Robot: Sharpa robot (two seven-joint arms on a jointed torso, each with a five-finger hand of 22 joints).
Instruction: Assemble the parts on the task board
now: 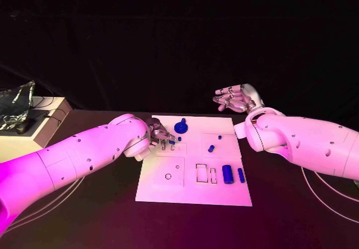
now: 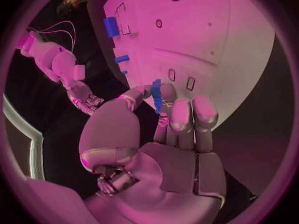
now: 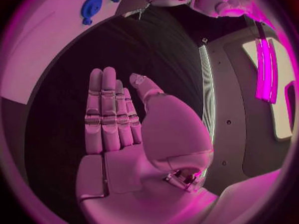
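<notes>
Head view: white board [image 1: 196, 194] mid-table; left hand [image 1: 159, 136] over its left edge, right hand [image 1: 238, 98] raised beyond far right corner.
Left wrist view: thumb and fingers pinch small blue peg [image 2: 156, 95].
Right wrist view: right hand flat, fingers straight, holding nothing.

Board layout on desk
Task board [image 1: 193, 194] mid-desk [image 1: 90, 223]; round part [image 1: 181, 126] at far edge, two long parts [image 1: 227, 174] side by side, seemingly lying flat, near right edge.

Blue parts [image 1: 227, 174] lie on the white task board [image 1: 193, 194] atop the black table [image 1: 90, 218].
</notes>
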